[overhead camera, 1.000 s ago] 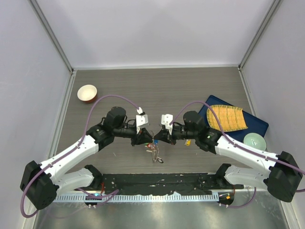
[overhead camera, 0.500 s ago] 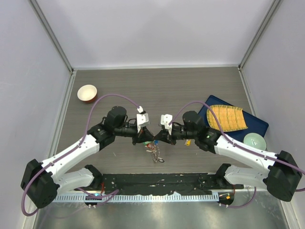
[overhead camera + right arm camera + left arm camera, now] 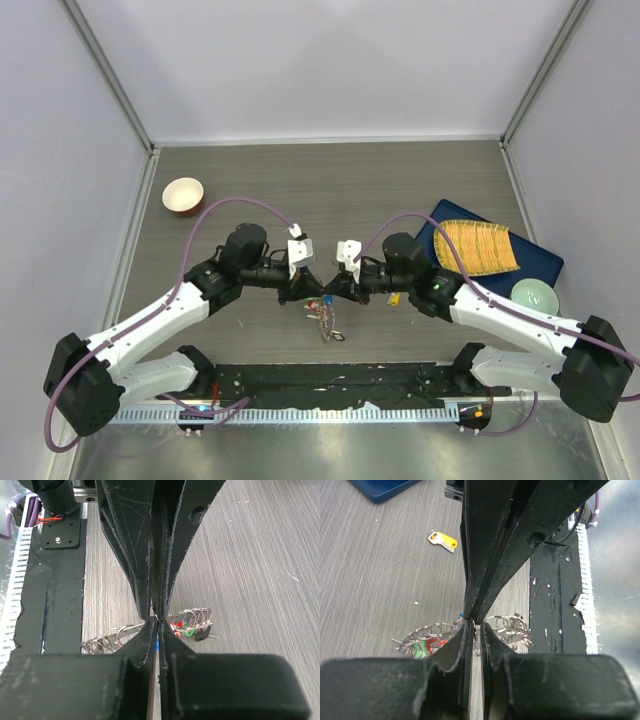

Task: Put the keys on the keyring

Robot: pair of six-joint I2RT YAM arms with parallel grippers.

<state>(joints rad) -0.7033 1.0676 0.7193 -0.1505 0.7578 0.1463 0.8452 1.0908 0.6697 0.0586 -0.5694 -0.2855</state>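
Observation:
My left gripper and right gripper meet tip to tip over the table's near middle. The keyring is a bunch of linked silver wire rings lying just under them, with red and green tagged keys on it. It also shows in the left wrist view. My left gripper is shut on a thin bit of ring metal. My right gripper is shut on a thin bit of metal, only a sliver of which shows. A yellow-tagged key lies loose on the table; the left wrist view shows it too.
A red-and-white bowl stands at the far left. A blue tray with a yellow ribbed object sits on the right, a pale green bowl beside it. A black key fob lies by the rings. A black rail runs along the near edge.
Almost nothing. Both grippers stay tip to tip over the ring bunch, shifted only very slightly. The rings and the yellow key have not moved.

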